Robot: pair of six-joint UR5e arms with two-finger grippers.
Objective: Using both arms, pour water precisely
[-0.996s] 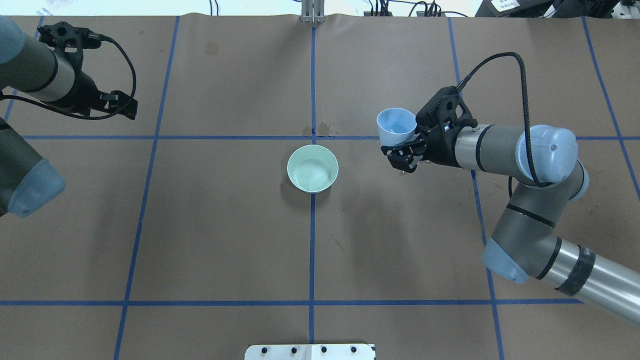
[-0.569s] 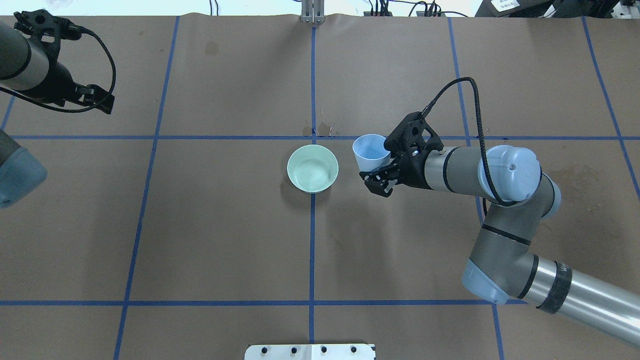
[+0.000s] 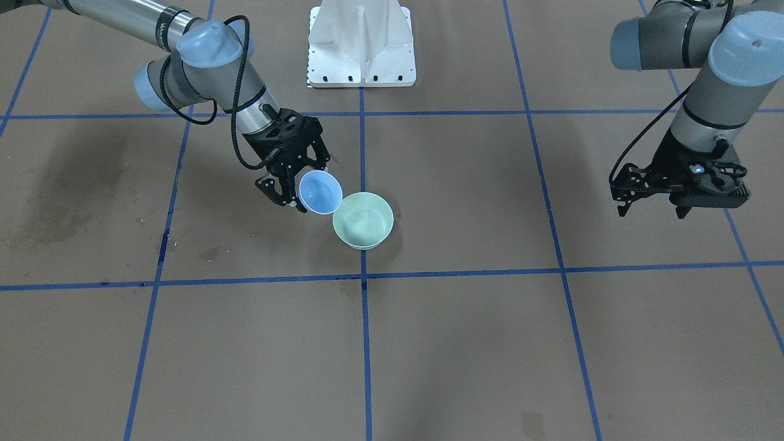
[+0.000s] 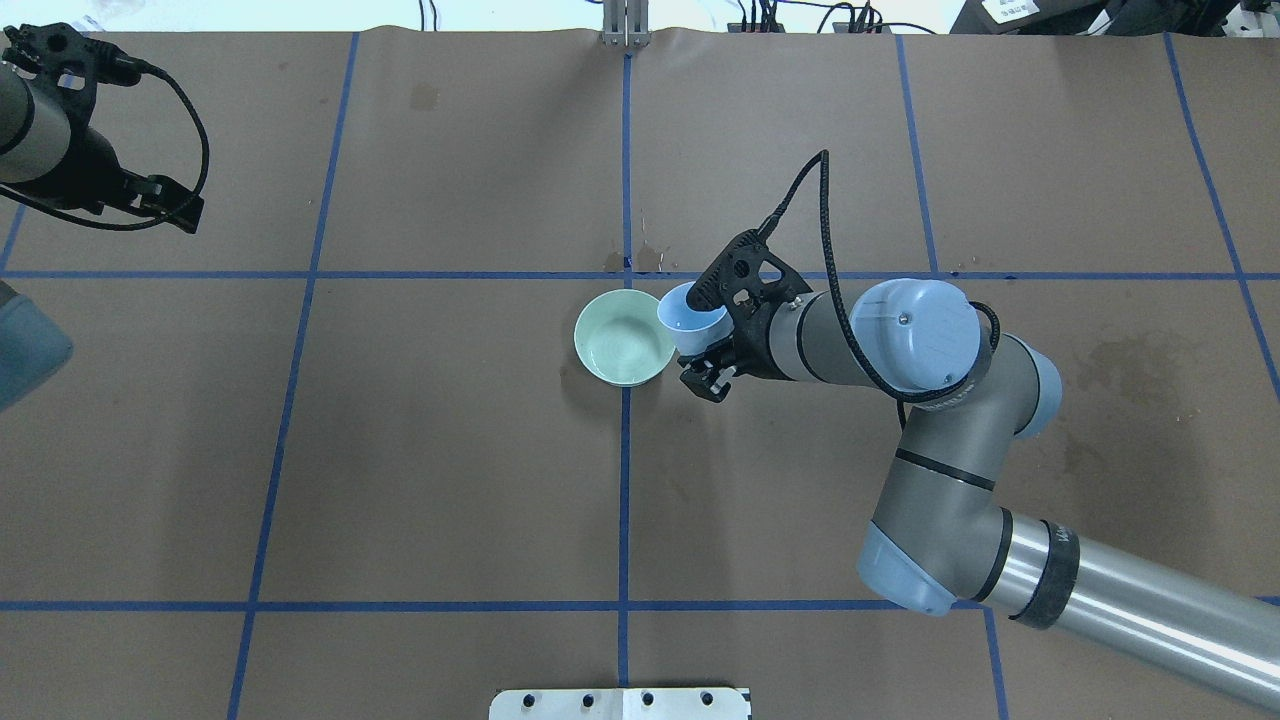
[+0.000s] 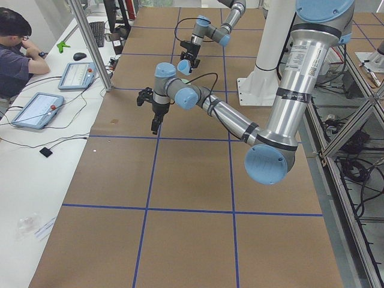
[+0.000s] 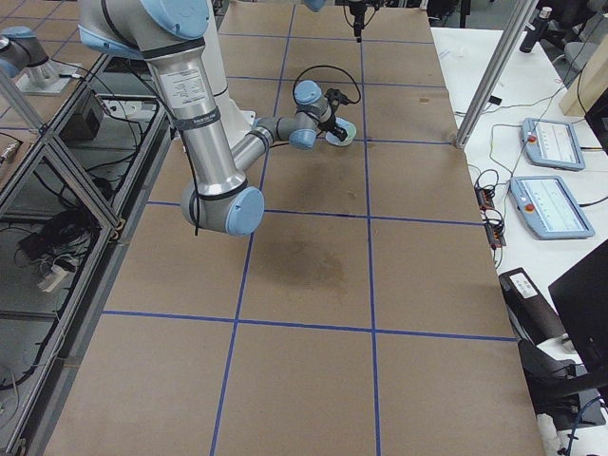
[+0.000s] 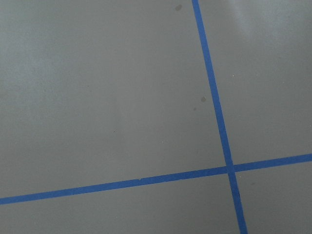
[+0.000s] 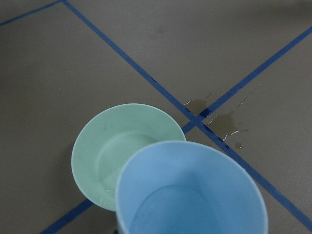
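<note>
Two arms, one cup: right arm (image 4: 930, 440) has the blue cup (image 4: 688, 316) at the green bowl (image 4: 622, 340).
Right gripper (image 3: 303, 184) is clamped on the cup's sides, one finger each side. The cup is held off the board and tipped toward the bowl, and in the overhead view its lip overlaps the bowl's near rim. Water (image 8: 190, 214) lies low inside the cup, and a small glinting puddle (image 8: 226, 124) sits on the brown board (image 4: 450, 450) at the blue tape cross just beyond the bowl. Bowl stands upright at centre table. Left arm (image 3: 710, 92) hangs well off to its own side; left gripper (image 3: 650, 205) has its fingers apart, nothing between them, over bare board.
</note>
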